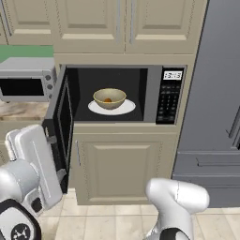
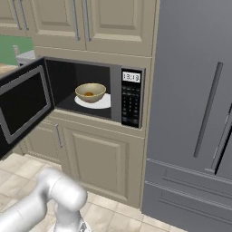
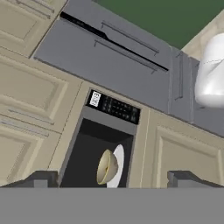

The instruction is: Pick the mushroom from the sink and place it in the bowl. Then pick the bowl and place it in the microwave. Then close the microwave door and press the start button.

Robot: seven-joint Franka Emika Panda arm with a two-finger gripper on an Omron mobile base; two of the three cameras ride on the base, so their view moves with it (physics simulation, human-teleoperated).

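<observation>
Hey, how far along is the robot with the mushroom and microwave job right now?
Done: the mushroom sits in the bowl, and the bowl rests on the turntable plate inside the microwave. In hand: nothing; the gripper is open and empty, back from the opening. Left: the microwave door stands wide open and needs closing, then the start button on the keypad needs pressing.

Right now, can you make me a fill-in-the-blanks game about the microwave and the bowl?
1. The bowl sits on the white ____ inside the microwave.
2. The small orange mushroom lies inside the ____.
3. The microwave door is swung ____.
4. The claw's two dark fingertips stand wide apart, so the claw is ____.

Missing words: plate; bowl; open; open
</observation>
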